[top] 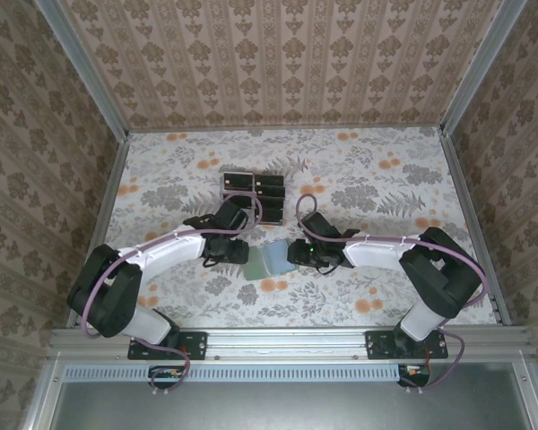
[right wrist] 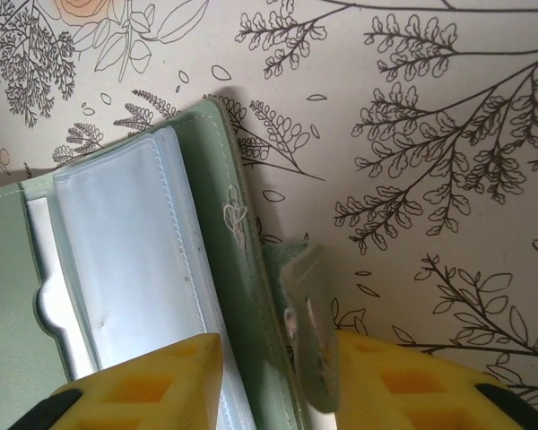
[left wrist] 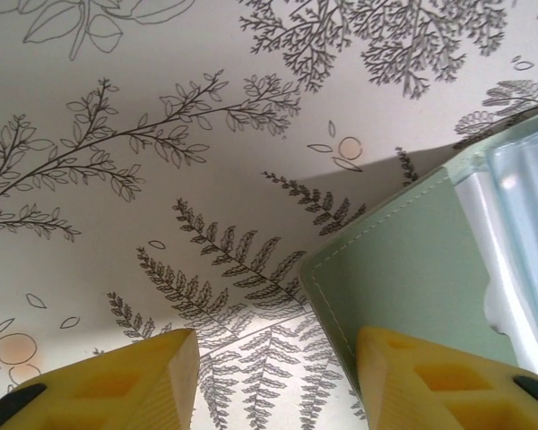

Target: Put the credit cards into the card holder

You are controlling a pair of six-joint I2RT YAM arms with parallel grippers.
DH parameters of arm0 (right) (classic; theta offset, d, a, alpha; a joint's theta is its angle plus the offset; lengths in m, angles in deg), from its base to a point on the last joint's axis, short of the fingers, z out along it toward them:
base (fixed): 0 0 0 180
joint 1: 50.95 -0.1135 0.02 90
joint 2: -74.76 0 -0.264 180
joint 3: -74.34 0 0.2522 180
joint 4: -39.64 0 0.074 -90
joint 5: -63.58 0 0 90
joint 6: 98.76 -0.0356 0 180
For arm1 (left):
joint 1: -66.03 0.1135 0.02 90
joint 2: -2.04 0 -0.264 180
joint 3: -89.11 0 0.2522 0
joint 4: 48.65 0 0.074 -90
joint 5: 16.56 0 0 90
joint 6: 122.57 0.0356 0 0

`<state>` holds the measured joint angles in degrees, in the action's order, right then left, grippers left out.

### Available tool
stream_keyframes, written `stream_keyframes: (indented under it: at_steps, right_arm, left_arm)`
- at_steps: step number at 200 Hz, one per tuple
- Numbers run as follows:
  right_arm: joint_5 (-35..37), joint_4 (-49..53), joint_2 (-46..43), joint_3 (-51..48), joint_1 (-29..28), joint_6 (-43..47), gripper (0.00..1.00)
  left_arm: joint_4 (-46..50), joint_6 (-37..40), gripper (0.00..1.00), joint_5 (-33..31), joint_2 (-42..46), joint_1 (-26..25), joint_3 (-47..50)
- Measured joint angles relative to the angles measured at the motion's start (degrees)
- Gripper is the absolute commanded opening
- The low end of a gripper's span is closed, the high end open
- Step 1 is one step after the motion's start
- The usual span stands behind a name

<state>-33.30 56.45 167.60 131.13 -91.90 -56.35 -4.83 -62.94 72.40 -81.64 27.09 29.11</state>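
Note:
The grey-green card holder (top: 267,260) lies open on the flowered table between my two grippers, its clear inner sleeves (right wrist: 125,269) facing up. Several black credit cards (top: 254,193) sit grouped behind it, clear of both grippers. My left gripper (top: 240,249) is at the holder's left cover (left wrist: 412,269); its yellow jaws (left wrist: 278,376) stand apart over bare table, and the right finger (left wrist: 430,381) overlaps the cover's edge. My right gripper (top: 294,254) straddles the right cover's edge and its clasp tab (right wrist: 305,296), its jaws (right wrist: 273,363) part open around them.
Patterned walls enclose the table on three sides. A metal rail (top: 287,340) with both arm bases runs along the near edge. Flowered table surface (top: 386,179) lies open to the right and in front of the holder.

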Motion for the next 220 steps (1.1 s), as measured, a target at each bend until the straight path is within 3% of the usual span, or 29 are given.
stream_keyframes:
  at_steps: [80,113,162,220]
  right_arm:
    - [2.1,1.6,-4.7,-1.6,-5.8,-3.2,0.39]
    - [3.4,6.6,-7.7,2.1,-7.0,-1.5,0.54]
    - [4.2,10.3,-5.2,12.1,-6.7,3.4,0.56]
    - [4.0,10.5,0.4,12.8,-5.2,4.2,0.56]
  left_arm:
    - [-0.1,1.9,0.51,-1.8,-3.6,2.1,0.0]
    - [-0.2,3.4,0.56,-1.3,-3.4,4.5,-0.4]
    - [-0.3,3.1,0.63,1.6,6.0,6.4,-0.5]
    - [-2.9,1.0,0.64,4.4,12.4,6.4,1.7]
